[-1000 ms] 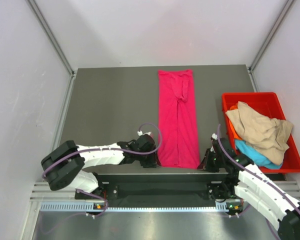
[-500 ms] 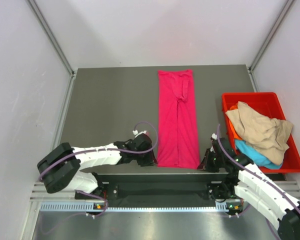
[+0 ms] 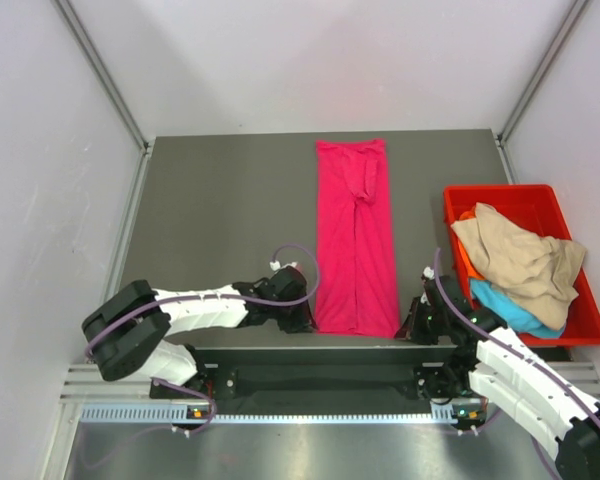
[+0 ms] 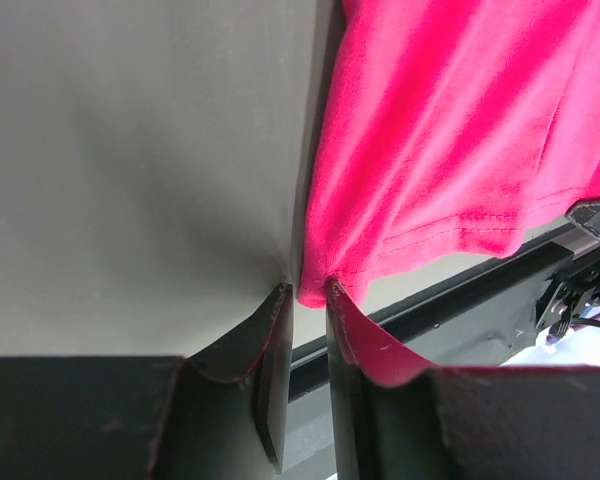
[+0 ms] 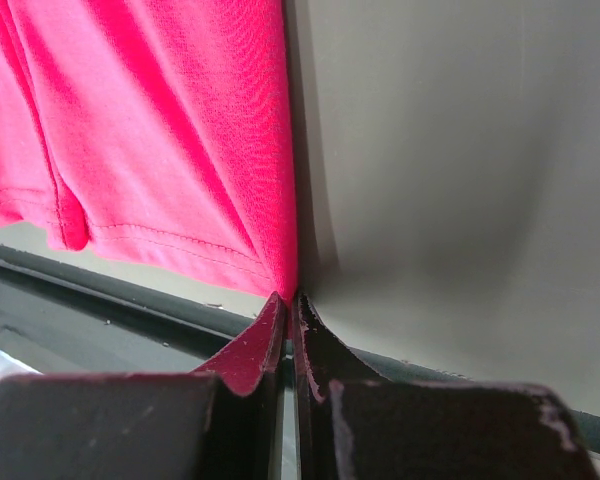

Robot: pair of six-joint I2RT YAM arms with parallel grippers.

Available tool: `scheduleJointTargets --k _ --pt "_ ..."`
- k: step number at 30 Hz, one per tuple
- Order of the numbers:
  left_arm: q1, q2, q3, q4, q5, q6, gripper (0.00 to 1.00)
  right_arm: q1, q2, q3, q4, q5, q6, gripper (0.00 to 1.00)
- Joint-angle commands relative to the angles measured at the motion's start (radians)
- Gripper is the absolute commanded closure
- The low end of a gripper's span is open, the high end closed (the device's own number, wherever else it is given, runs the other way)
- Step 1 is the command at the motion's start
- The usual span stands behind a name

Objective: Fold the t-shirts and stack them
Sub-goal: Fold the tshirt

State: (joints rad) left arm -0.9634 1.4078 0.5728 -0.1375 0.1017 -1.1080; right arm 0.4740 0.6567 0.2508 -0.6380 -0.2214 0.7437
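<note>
A bright pink t-shirt [image 3: 355,240] lies folded into a long narrow strip in the middle of the table. My left gripper [image 3: 304,318] is at its near left corner. In the left wrist view the pink corner [image 4: 312,288] sits between the fingertips, whose jaws stand narrowly open with a gap still showing. My right gripper [image 3: 411,327] is at the near right corner, and in the right wrist view it [image 5: 288,300] is shut on that pink corner [image 5: 280,270]. A tan t-shirt [image 3: 520,255], a turquoise one [image 3: 510,306] and an orange one [image 3: 464,262] lie crumpled in the bin.
A red plastic bin [image 3: 495,190] stands at the right side of the grey table [image 3: 220,220]. The table's near edge and a black rail [image 4: 480,290] run just under both grippers. White walls close in the table on three sides.
My left gripper's jaws have narrowed around the shirt's near left corner, and the arm shifted slightly. The right arm has not moved.
</note>
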Motion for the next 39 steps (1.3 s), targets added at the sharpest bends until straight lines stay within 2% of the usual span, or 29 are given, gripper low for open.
scheduleJointTargets --k 1,4,6,8,9,10,18,25,31,35,39 --pt "0.0 0.036 0.021 -0.031 -0.025 0.03 0.75 0.012 0.008 0.05 -0.015 0.013 -0.012 1.0" --pt "0.0 0.057 0.019 -0.033 -0.036 0.036 0.76 0.012 0.008 0.051 -0.019 0.013 -0.01 1.0" --pt "0.0 0.072 0.021 -0.031 -0.025 0.037 0.8 0.012 0.003 0.05 -0.02 0.013 -0.01 1.0" --pt "0.0 0.094 0.018 -0.033 -0.019 0.036 0.88 0.012 0.001 0.05 -0.023 0.013 -0.009 1.0" --pt "0.0 0.094 0.018 -0.033 -0.019 0.036 0.97 0.012 -0.002 0.051 -0.026 0.013 -0.009 1.0" --pt "-0.001 0.092 0.018 -0.039 -0.02 0.037 1.0 0.014 -0.003 0.053 -0.031 0.014 -0.009 1.0" --pt "-0.014 -0.029 0.056 -0.192 -0.092 0.034 1.0 0.012 -0.034 0.107 -0.115 0.047 -0.007 1.0" --pt "-0.075 -0.047 0.071 -0.179 -0.082 -0.012 1.0 0.012 -0.069 0.114 -0.143 0.037 -0.004 1.0" --pt "-0.084 -0.02 0.076 -0.132 -0.051 -0.018 1.0 0.014 -0.108 0.128 -0.154 0.039 -0.01 1.0" --pt "-0.058 0.002 0.094 -0.085 -0.023 -0.015 1.0 0.012 -0.08 0.165 -0.137 0.068 -0.038 1.0" --pt "0.004 0.048 0.137 -0.093 0.016 0.042 1.0 0.012 0.033 0.226 -0.117 0.126 -0.086 1.0"
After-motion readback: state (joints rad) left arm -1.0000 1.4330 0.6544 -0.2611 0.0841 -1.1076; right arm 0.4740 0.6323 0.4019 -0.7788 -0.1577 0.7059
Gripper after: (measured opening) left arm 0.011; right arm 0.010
